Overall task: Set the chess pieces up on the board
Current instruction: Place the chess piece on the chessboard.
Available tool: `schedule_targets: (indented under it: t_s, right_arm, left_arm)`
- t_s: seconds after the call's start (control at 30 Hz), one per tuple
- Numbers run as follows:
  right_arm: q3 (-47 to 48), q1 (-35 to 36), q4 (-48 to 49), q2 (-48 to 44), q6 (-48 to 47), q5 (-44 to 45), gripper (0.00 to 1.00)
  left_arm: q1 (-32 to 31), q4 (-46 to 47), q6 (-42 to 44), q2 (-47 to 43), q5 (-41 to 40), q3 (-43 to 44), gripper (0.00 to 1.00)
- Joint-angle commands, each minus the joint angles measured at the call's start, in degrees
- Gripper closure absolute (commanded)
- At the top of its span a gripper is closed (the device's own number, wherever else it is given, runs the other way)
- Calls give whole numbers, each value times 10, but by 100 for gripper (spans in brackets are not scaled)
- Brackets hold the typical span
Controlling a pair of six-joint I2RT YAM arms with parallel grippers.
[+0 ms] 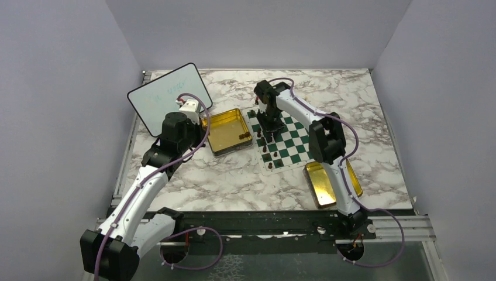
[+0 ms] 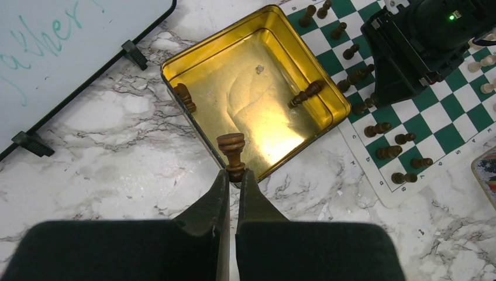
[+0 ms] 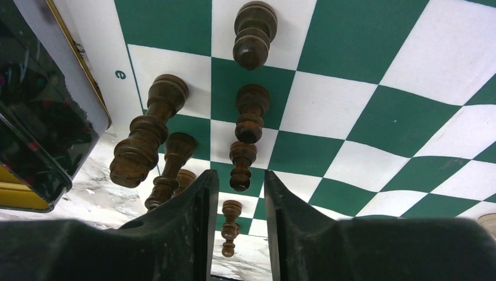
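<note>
Chess setup on the board [image 1: 290, 146], one dark piece pinched over a tin.

Only the left wrist view shows the left jaws pressed together on the head end of a dark piece [image 2: 231, 149], held over the lower rim of the open gold tin [image 2: 193, 64], where more dark pieces [image 2: 306, 92] lie; the top view hides this grip behind the arm. Only the right wrist view shows the right jaws slightly spread either side of a dark pawn [image 3: 241, 161] standing on the board, with taller dark pieces [image 3: 146, 134] at frame left. From above, the board lies at the centre of the marble surface [image 1: 234, 175], its upper part covered by the right arm [image 1: 304, 114]. A whiteboard [image 1: 166, 93] stands upper left. A second tin [image 1: 323, 186] sits lower right, half under that arm. Cream pieces [image 2: 486, 88] show at both wrist views' right edges, some cut off.
</note>
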Motion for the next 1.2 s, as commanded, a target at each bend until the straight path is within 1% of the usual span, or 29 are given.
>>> schedule_targets:
  t_s: [0.0,0.17,0.33,0.43,0.53,0.6,0.7,0.8,0.87,0.93,0.97,1.03,1.17]
  right_arm:
    - [0,-6,-17,-38,6,12,59]
    - [-35,-6,-8,-102,15,24,59]
    - [-81,-6,45,-181,6,-16,59]
    - [-140,-6,131,-240,-18,-71,59]
    - [-239,-1,266,-320,-53,-139,60]
    - [-328,8,358,-375,-110,-194,60]
    - [-424,31,477,-450,-182,-211,59]
    - [-513,43,585,-519,-257,-272,59]
    - [-573,48,647,-561,-333,-326,59]
    - [-620,54,702,-594,-381,-351,59]
    - [-630,56,715,-602,-407,-366,59]
    - [-632,64,706,-608,-451,-383,58]
    - [-628,87,679,-609,-518,-375,55]
  left_arm:
    - [-4,9,-1,-3,18,-2,100]
    - [-5,-14,-10,6,74,22,100]
    - [-5,-41,-22,12,143,52,100]
    - [-5,-45,-44,15,194,62,100]
    - [-5,-45,-67,22,252,69,100]
    - [-5,-45,-83,31,293,71,100]
    - [-5,-45,-98,44,353,69,100]
    - [-6,-44,-109,53,387,64,100]
    - [-6,-45,-116,57,408,62,100]
    - [-6,-44,-120,64,430,61,100]
    - [-6,-44,-121,68,442,61,100]
    - [-7,-44,-126,75,460,60,100]
    - [-9,-41,-135,87,484,59,100]
